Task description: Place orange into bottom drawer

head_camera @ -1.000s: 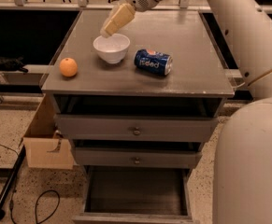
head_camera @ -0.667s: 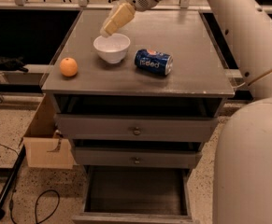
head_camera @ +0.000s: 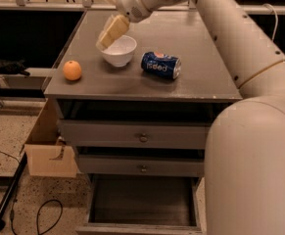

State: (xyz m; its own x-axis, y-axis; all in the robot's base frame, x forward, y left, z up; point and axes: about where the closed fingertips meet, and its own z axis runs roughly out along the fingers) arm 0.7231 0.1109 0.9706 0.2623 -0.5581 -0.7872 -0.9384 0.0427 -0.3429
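The orange (head_camera: pixel 72 70) sits on the grey cabinet top (head_camera: pixel 196 72) near its front left corner. The bottom drawer (head_camera: pixel 142 202) is pulled open and shows a dark interior with nothing visible in it. My gripper (head_camera: pixel 110 33) hangs above the left rim of the white bowl (head_camera: pixel 118 51), up and to the right of the orange and apart from it. It holds nothing that I can see.
A blue soda can (head_camera: pixel 161 65) lies on its side right of the bowl. The two upper drawers (head_camera: pixel 142 137) with round knobs are shut. A cardboard box (head_camera: pixel 46 151) stands left of the cabinet, with a cable and a black pole (head_camera: pixel 7 197) on the floor. My arm fills the right side.
My gripper has moved a little down and to the left, closer to the bowl's left rim and the orange. The orange, bowl and can have not moved.
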